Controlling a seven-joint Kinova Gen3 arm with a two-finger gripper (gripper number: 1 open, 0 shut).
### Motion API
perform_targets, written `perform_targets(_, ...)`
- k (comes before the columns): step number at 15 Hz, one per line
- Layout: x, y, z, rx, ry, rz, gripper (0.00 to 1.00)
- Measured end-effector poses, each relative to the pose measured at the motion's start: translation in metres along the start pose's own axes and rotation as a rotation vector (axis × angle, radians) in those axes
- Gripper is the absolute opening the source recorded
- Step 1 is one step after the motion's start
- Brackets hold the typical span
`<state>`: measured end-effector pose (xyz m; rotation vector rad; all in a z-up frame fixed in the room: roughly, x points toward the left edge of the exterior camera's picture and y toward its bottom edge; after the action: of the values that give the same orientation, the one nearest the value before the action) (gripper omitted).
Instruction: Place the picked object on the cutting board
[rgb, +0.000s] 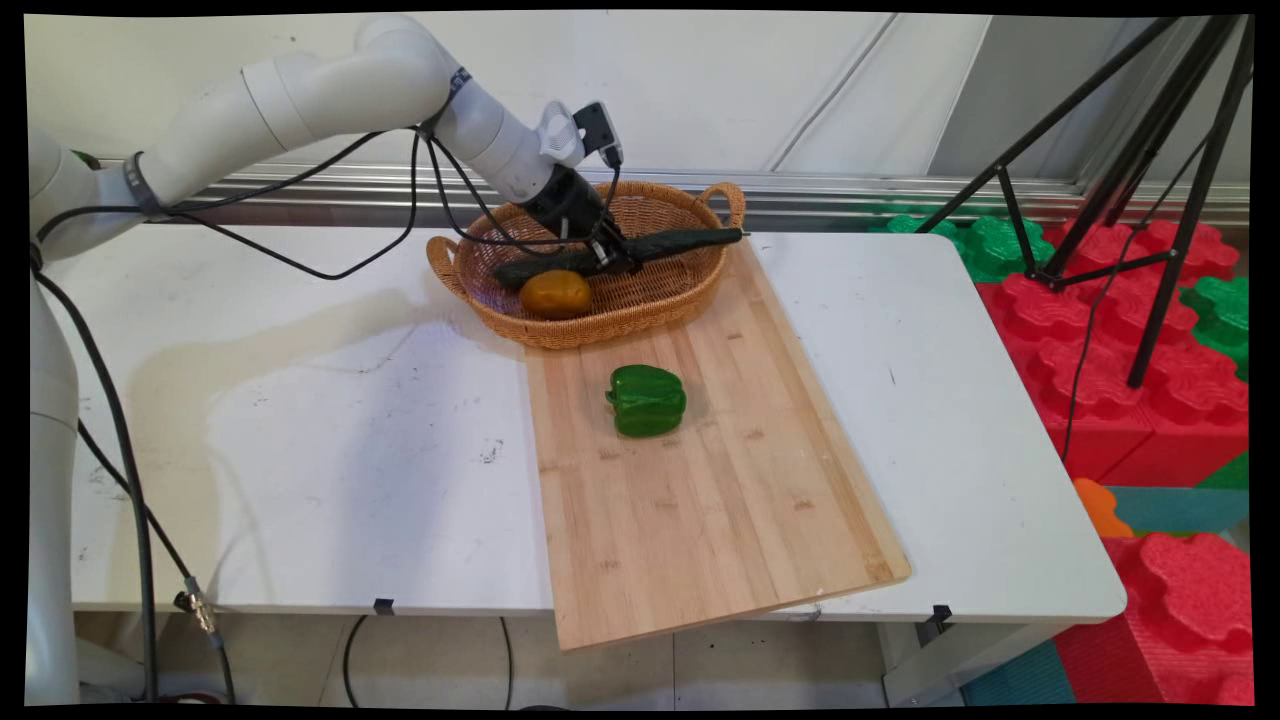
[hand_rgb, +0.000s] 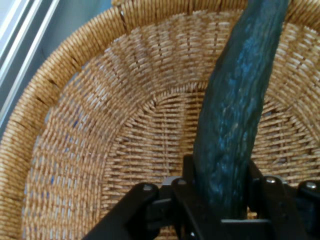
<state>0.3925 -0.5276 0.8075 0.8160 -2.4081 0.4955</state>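
Note:
My gripper (rgb: 605, 255) is inside the wicker basket (rgb: 690, 290), shut on a long dark green cucumber (rgb: 660, 245) near its middle. The cucumber lies roughly level, its right tip over the basket's right rim. In the hand view the cucumber (hand_rgb: 235, 115) runs up between the black fingers (hand_rgb: 192, 192) over the woven basket floor (hand_rgb: 145, 135). An orange-brown round fruit (rgb: 555, 293) rests in the basket just in front of the gripper. A green bell pepper (rgb: 646, 400) sits on the wooden cutting board (rgb: 700, 500), in front of the basket.
The board lies on the white table (rgb: 300, 430) and overhangs its near edge. A black tripod (rgb: 1130, 170) and red and green foam blocks (rgb: 1130, 360) stand beyond the table's right end. Black cables (rgb: 330, 260) hang from the arm.

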Motion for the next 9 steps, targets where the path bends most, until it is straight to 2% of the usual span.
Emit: perform_targets(9,0.004,0.005,-0.038,0.016,0.062,0.019,0.0)
